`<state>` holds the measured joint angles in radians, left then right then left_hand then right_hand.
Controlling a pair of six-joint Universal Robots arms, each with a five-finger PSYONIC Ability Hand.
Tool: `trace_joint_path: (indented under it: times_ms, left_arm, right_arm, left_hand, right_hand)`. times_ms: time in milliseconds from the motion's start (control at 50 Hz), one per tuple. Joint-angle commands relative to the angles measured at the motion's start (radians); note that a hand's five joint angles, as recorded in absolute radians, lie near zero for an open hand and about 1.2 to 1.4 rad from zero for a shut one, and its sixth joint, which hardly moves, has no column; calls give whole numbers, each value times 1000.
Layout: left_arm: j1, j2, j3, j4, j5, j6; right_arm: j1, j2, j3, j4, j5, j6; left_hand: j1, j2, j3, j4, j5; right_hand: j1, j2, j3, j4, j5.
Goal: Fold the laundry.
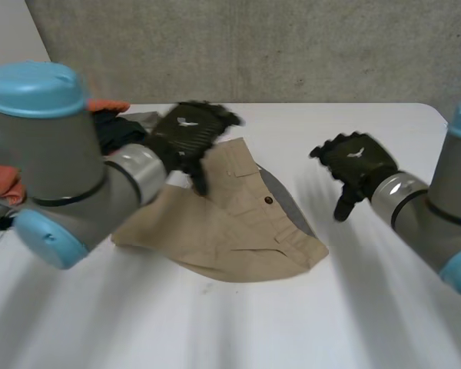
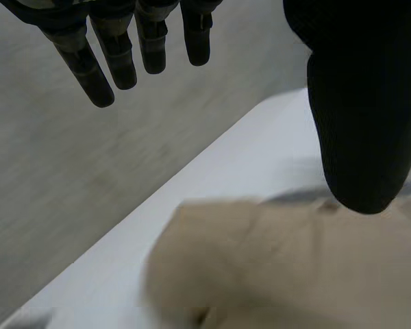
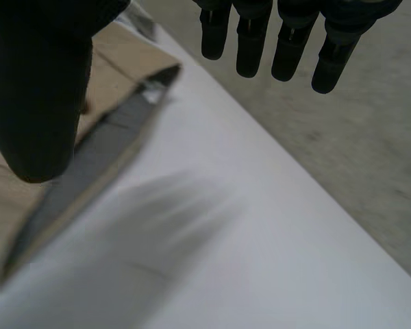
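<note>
Well, the left hand (image 1: 186, 132) hangs with its fingers (image 2: 99, 65) straight and slightly spread, its thumb (image 2: 366, 123) held wide apart from them, pinching nothing. From where I stand behind the robot, it sits over the far left part of the tan garment (image 1: 230, 231), at about eleven o'clock from the cloth's middle. Whether the thumb's tip brushes the fabric I cannot tell. Its wrist view has the garment (image 2: 294, 274) lying under the palm, soft and rumpled, with the white table (image 2: 212, 178) beyond it.

The right hand (image 1: 359, 160) is likewise loose, its fingers (image 3: 253, 41) straight with small gaps between them and its thumb (image 3: 38, 103) set apart, grasping nothing. It hovers above bare table at three o'clock from the garment, clear of the cloth.

The garment itself lies near the middle of the table (image 1: 353, 307), flat but unevenly folded. It makes a rough wedge, narrow at twelve o'clock and broad along its six o'clock edge. It is plain tan with stitched seams and has a small dark button (image 1: 268, 201) near its three o'clock edge. Along its three o'clock edge a grey strip (image 1: 288, 204) shows from beneath the tan layer. The right wrist view catches the same strip (image 3: 103, 151) beside the thumb.

At ten o'clock from the garment, behind the left arm (image 1: 61, 177), sits a pile of clothes (image 1: 119, 129), orange and dark pieces heaped together.
</note>
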<state>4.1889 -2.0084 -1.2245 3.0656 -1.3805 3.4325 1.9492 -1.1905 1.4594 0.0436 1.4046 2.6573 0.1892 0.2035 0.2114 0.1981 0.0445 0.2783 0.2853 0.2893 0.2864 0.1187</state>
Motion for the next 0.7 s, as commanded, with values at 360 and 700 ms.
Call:
trace_joint_path:
  times_ms: [360, 700]
  left_arm:
    - [227, -18, -403, 117, -22, 145]
    - [198, -93, -333, 167, -37, 261]
  right_arm:
    - [109, 117, 205, -157, -69, -212]
    - [106, 167, 228, -369, -33, -143]
  left_hand:
    - [209, 195, 187, 200, 179]
    - [1163, 1148, 1140, 1154, 1133]
  right_hand:
    - [272, 265, 261, 264, 257]
    - [987, 980, 976, 979, 973]
